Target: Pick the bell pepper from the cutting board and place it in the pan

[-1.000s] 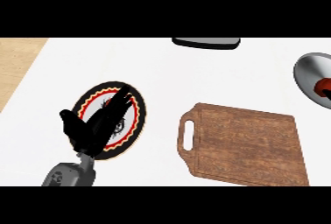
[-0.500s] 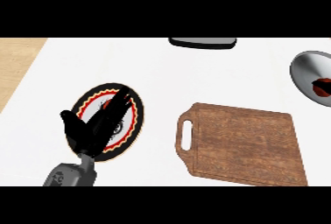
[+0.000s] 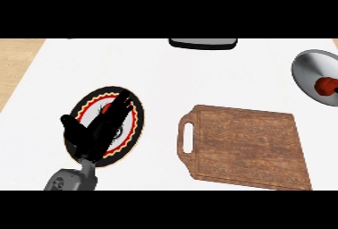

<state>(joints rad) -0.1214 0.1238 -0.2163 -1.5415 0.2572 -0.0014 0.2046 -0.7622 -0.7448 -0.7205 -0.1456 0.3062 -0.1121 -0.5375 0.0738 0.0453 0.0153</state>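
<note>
Bell pepper (image 3: 325, 84) lies in the pan (image 3: 307, 67) at the counter's (image 3: 171, 76) right edge, and the cutting board (image 3: 244, 147) carries nothing, so the placing looks done. The left robot hand (image 3: 99, 129) rests over a plate (image 3: 136, 127), fingers straight.

My left hand (image 3: 92, 134) shows at the lower left, fingers straight and thumb spread, stretched across a round plate (image 3: 134, 117) with a black, red and yellow rim (whether I touch it, I cannot tell). Right of the plate and apart from it lies the wooden cutting board (image 3: 244, 147), its handle slot toward the plate. At the right edge, the grey pan (image 3: 309, 67) holds the red bell pepper (image 3: 325, 85).
</note>
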